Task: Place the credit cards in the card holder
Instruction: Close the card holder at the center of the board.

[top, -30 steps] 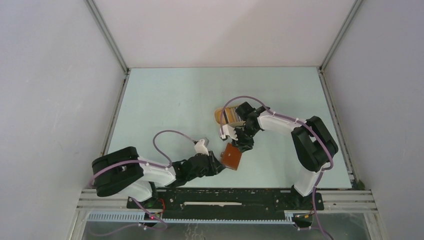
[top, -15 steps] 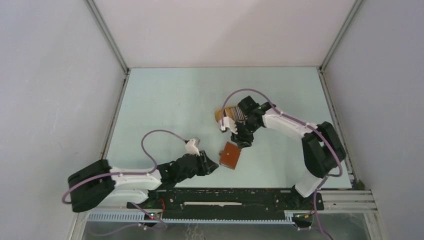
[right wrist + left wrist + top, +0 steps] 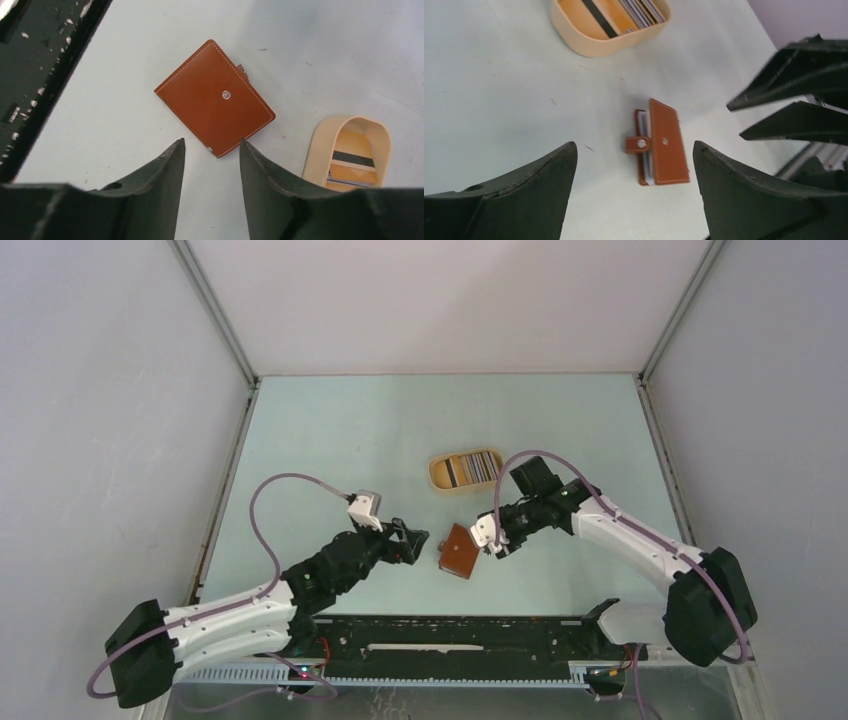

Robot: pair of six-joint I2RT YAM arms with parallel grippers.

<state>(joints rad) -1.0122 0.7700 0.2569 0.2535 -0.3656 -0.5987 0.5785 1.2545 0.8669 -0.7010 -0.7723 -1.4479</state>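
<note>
Card holder (image 3: 459, 553) is lying folded flat on the table (image 3: 330, 440), brown cover up, strap tab sticking out at one edge. It is sitting between the two end effectors, touching neither.

Left end effector (image 3: 415, 540) is hovering just beside it, released, jaws standing wide with nothing between them.

Right end effector (image 3: 492, 540) is hanging over the holder's other side, also released and empty.

Credit cards (image 3: 468, 468) are standing edge-on in a tan oval tray (image 3: 437, 475), farther back on the table, apart from the holder.
</note>
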